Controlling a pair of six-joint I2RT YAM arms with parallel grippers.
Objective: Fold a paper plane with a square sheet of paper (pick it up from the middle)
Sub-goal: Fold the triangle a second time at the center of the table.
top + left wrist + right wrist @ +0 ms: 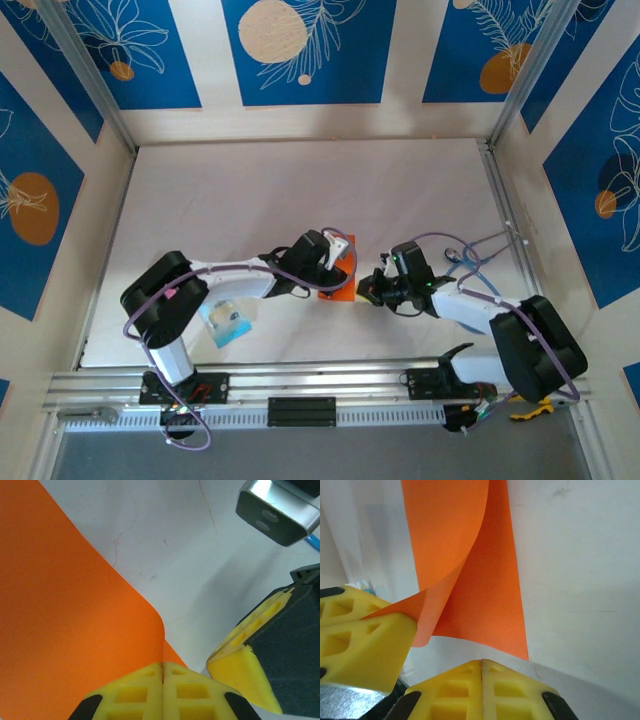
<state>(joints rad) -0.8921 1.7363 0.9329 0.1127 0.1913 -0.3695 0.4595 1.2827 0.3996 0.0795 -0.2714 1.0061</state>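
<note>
While its pads press together on nothing, the right hand [482, 666] waits just short of the near corner of the square sheet of paper [485, 590]. The sheet lies partly on the desk [570, 555], its length running straight away. Just to the side, the left hand [162, 668] pinches the sheet's curled-up edge, so it likely leads the fold.

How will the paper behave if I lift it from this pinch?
Probably floppy: the paper curls over itself where the left gripper pinches it. Likely very light, being so thin, so it could flutter or sag rather than hold shape. It may crease or tear if the right gripper tugs it.
</note>
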